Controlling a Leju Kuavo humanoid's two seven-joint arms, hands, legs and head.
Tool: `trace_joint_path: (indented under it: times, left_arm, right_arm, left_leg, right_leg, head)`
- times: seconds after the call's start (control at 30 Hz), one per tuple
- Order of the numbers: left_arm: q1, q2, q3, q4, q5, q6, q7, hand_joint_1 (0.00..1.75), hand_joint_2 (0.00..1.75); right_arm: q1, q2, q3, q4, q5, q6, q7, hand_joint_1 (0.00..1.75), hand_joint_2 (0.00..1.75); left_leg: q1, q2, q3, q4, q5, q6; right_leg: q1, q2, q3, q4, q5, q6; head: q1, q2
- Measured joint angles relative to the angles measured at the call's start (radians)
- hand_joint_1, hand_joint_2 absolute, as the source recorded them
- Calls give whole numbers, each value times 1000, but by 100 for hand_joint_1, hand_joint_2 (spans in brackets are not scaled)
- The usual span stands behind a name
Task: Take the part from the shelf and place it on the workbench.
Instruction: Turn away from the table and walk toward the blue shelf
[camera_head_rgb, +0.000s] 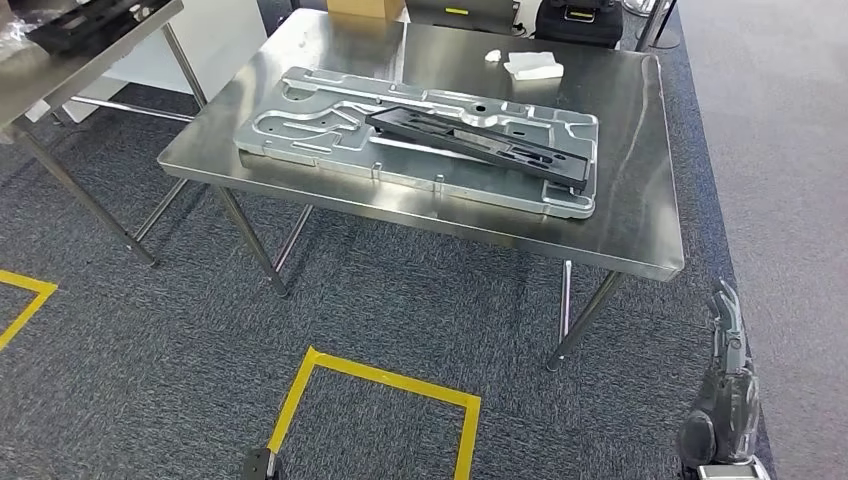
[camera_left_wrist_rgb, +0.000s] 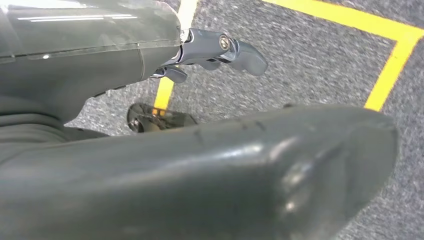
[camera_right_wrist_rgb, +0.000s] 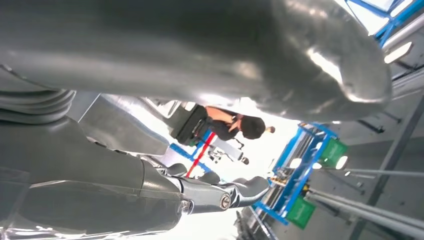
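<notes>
Now the black part (camera_head_rgb: 478, 143) lies slantwise on the silver stamped panel (camera_head_rgb: 330, 120), which rests flat on the steel desk (camera_head_rgb: 640, 215). My right robot hand (camera_head_rgb: 728, 385) hangs low off the desk's near right corner, over the grey carpet (camera_head_rgb: 150, 340), fingers loosely apart and holding nothing. My left robot hand (camera_left_wrist_rgb: 220, 50) hangs above the carpet beside the yellow floor tape (camera_left_wrist_rgb: 390, 65), fingers spread and empty. White cloths (camera_head_rgb: 532, 66) sit at the desk's far edge.

long black part (camera_head_rgb: 480, 143) flat, slantwise on silver panel (camera_head_rgb: 330, 125) atop steel workbench (camera_head_rgb: 640, 200)
</notes>
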Motion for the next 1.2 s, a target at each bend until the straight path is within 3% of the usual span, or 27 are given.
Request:
trace_joint_path:
  times: [0.03,0.07,0.13,0.17,0.2,0.23,0.27,0.33,0.4,0.43,0.5,0.53,0.6,0.67,0.7,0.73,0.77,0.83,0.9,0.93,1.0,1.03,1.07,1.17,1.2]
  left_arm:
    - [1,0,0,0,0,1,0,0,0]
    - [1,-1,0,0,0,2,0,0,0]
    - [1,-2,0,0,0,2,0,0,0]
    - [1,-2,0,0,0,3,1,0,0]
    - [1,-2,0,0,0,3,1,0,0]
    - [1,-2,0,0,0,4,2,0,0]
    - [0,-3,0,0,0,4,4,0,0]
    - [-2,-4,0,0,0,7,10,0,0]
    - [-8,-6,0,0,0,10,17,0,0]
    - [-11,-6,0,0,0,11,19,0,0]
    - [-13,-6,0,0,1,16,24,0,0]
    - [-12,-5,0,0,2,19,26,0,0]
    - [-10,-5,0,0,3,24,30,0,0]
    - [-9,-5,0,0,4,26,31,0,0]
    - [-9,-5,0,0,5,27,31,0,0]
    - [-8,-4,0,0,5,27,31,0,0]
    - [-7,-4,0,0,6,27,31,0,0]
    - [-6,-3,0,0,10,28,31,0,0]
    - [-8,-2,0,0,15,29,31,0,0]
    - [-9,-1,0,0,17,29,31,0,0]
    - [-7,0,0,0,18,30,31,0,0]
    - [-5,0,0,0,18,30,31,0,0]
    - [-4,0,0,0,18,31,31,0,0]
    - [1,0,0,0,18,33,30,0,0]
    - [3,0,0,0,18,34,31,0,0]
  right_arm:
    - [0,1,0,3,-1,4,-2,0,0]
    - [-1,1,0,6,-2,8,-3,0,0]
    - [-6,1,0,17,-6,15,-3,0,0]
    - [-10,1,0,23,-8,18,-3,0,0]
    - [-13,1,0,29,-8,20,-2,0,0]
    - [-17,1,0,35,-9,22,-1,0,0]
    - [-22,1,0,40,-10,25,2,0,0]
    - [-42,1,0,52,-15,30,12,0,0]
    - [-69,1,0,64,-21,34,22,0,0]
    - [-80,1,0,71,-24,36,25,0,0]
    - [-90,1,0,88,-27,39,28,0,0]
    - [-95,2,0,99,-28,41,27,0,0]
    - [-108,2,0,124,-32,48,20,0,0]
    - [-123,2,1,152,-39,53,12,0,0]
    - [-130,2,1,166,-41,55,10,0,0]
    - [-137,2,2,178,-44,57,8,0,0]
    - [-144,2,3,190,-46,59,6,0,0]
    - [-161,2,6,208,-48,62,5,0,0]
    - [-176,2,9,221,-49,64,5,0,0]
    - [-181,2,10,226,-49,64,5,0,0]
    - [-183,2,10,233,-49,64,5,0,0]
    - [-178,2,10,234,-49,62,4,0,0]
    - [-169,2,10,235,-48,60,3,0,0]
    - [-136,1,11,235,-42,54,-2,0,0]
    - [-127,1,11,235,-40,53,-3,0,0]
  left_leg:
    - [1,2,-9,-1,10,8]
    - [3,5,-20,-3,23,16]
    - [1,8,-48,-2,46,25]
    - [0,8,-63,-1,58,26]
    - [-1,8,-79,2,69,26]
    - [-2,8,-95,6,78,25]
    - [-3,8,-112,12,87,23]
    - [-5,8,-141,27,100,17]
    - [-7,8,-160,39,112,8]
    - [-7,8,-165,41,120,2]
    - [-5,6,-172,42,131,-10]
    - [-5,4,-180,52,117,-16]
    - [0,1,-207,123,38,-26]
    - [4,1,-236,249,-50,-36]
    - [5,1,-241,300,-66,-39]
    - [6,1,-233,322,-57,-41]
    - [7,1,-208,309,-31,-41]
    - [6,1,-109,189,9,-34]
    - [2,0,-14,51,-3,-21]
    - [-2,0,6,15,-13,-15]
    - [-3,0,0,4,-3,-1]
    - [-2,2,-8,2,8,8]
    - [0,4,-18,0,21,16]
    - [-1,6,-62,-1,59,29]
    - [-2,6,-79,1,71,29]
  right_leg:
    - [-1,1,-7,12,-18,5]
    - [-3,2,-20,44,-56,9]
    - [-5,3,-56,163,-161,15]
    - [-5,3,-70,230,-196,18]
    - [-5,3,-73,276,-203,19]
    - [-5,3,-61,291,-188,19]
    - [-5,3,-30,269,-160,17]
    - [-2,3,73,140,-125,9]
    - [4,4,153,17,-140,-2]
    - [8,4,167,-12,-149,-7]
    - [7,1,158,-23,-138,-21]
    - [5,-2,149,-25,-126,-30]
    - [1,-5,124,-28,-101,-43]
    - [3,-6,92,-26,-78,-46]
    - [3,-6,75,-24,-66,-45]
    - [4,-7,58,-20,-55,-44]
    - [4,-7,41,-16,-45,-42]
    - [4,-7,12,-7,-26,-36]
    - [6,-7,-2,-2,-8,-26]
    - [6,-8,-5,-2,1,-20]
    - [5,-8,-6,-5,15,-7]
    - [3,-7,-11,2,6,-1]
    - [3,-4,-20,22,-23,3]
    - [1,0,-65,188,-173,12]
    - [1,0,-75,248,-197,14]
  head:
    - [0,0]
    - [0,0]
    - [0,0]
    - [0,0]
    - [0,0]
    - [0,0]
    - [0,0]
    - [0,0]
    - [0,0]
    - [0,0]
    - [0,0]
    - [0,0]
    - [0,0]
    - [0,0]
    - [0,0]
    - [0,0]
    - [0,0]
    - [0,0]
    - [0,0]
    - [0,0]
    - [0,0]
    - [0,0]
    - [0,0]
    - [0,0]
    - [0,0]
